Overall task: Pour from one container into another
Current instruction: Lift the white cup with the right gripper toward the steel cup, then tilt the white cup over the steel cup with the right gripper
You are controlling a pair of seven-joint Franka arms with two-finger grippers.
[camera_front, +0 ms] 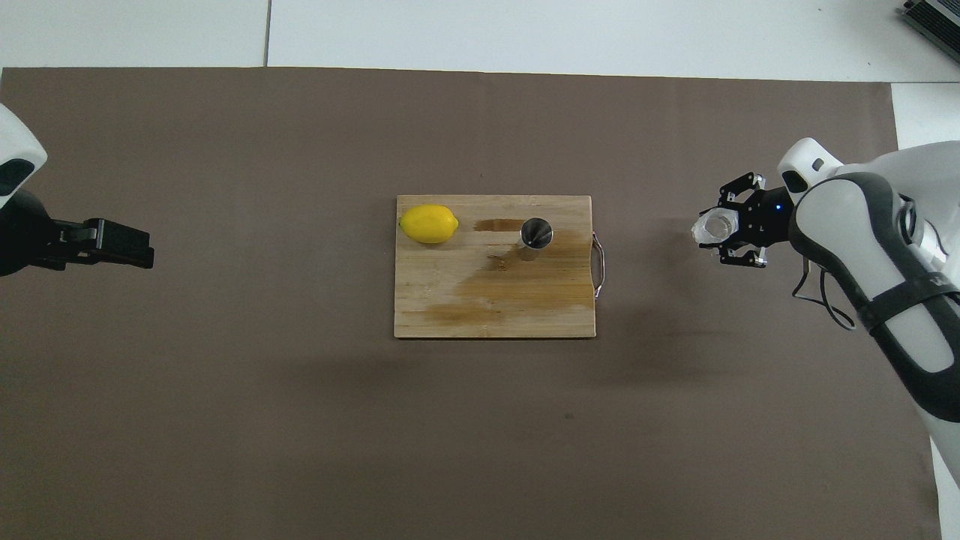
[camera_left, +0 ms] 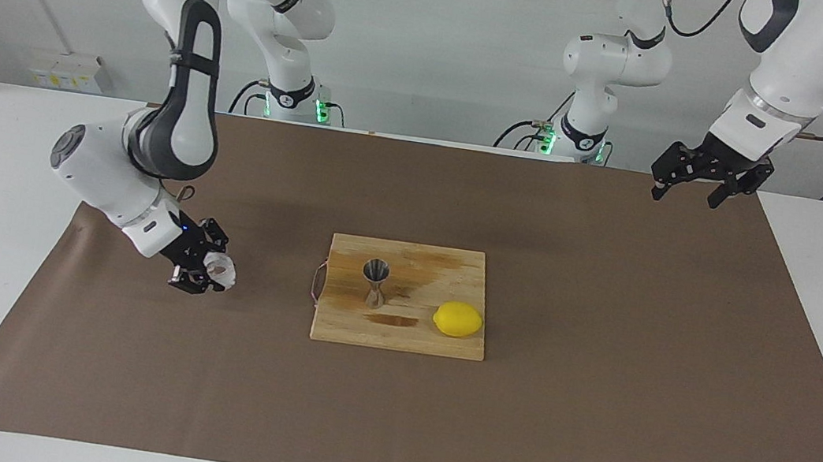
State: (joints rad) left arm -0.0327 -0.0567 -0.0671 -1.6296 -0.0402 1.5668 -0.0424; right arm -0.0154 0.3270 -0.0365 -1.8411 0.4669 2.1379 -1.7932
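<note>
1. The tabletop [camera_left: 594, 414], under brown paper, carried a wooden cutting board [camera_left: 397, 336] at its middle.
2. The left claw [camera_left: 708, 183] waited raised with its fingers spread and nothing in them.
3. The right claw [camera_left: 204, 267] was closed on the glass cup [camera_left: 220, 268], held off the board toward the right arm's end.
4. A lemon [camera_left: 458, 319] lay beside the jigger [camera_left: 374, 282], which stood upright on the board.
5. The cup seemed secured; carrying and pouring remained.
</note>
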